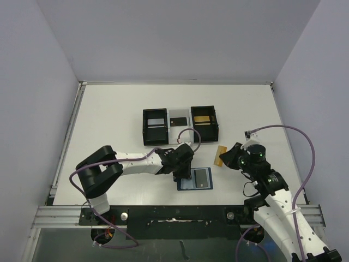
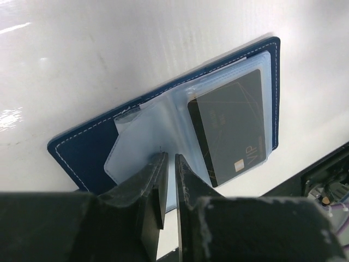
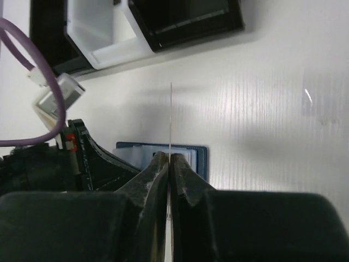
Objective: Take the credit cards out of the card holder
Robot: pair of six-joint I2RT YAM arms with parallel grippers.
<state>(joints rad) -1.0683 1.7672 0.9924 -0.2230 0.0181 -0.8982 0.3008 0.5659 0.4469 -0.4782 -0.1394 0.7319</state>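
The navy-blue bifold card holder [image 2: 82,147] lies open on the white table [image 1: 109,120]. At the holder's left edge, the left gripper [image 2: 169,159] is clenched on its translucent plastic sleeve [image 2: 147,136], just beside a black card [image 2: 232,128] tucked into a slot. Right of the holder, the right gripper [image 3: 169,158] grasps a thin gold card [image 1: 220,155].
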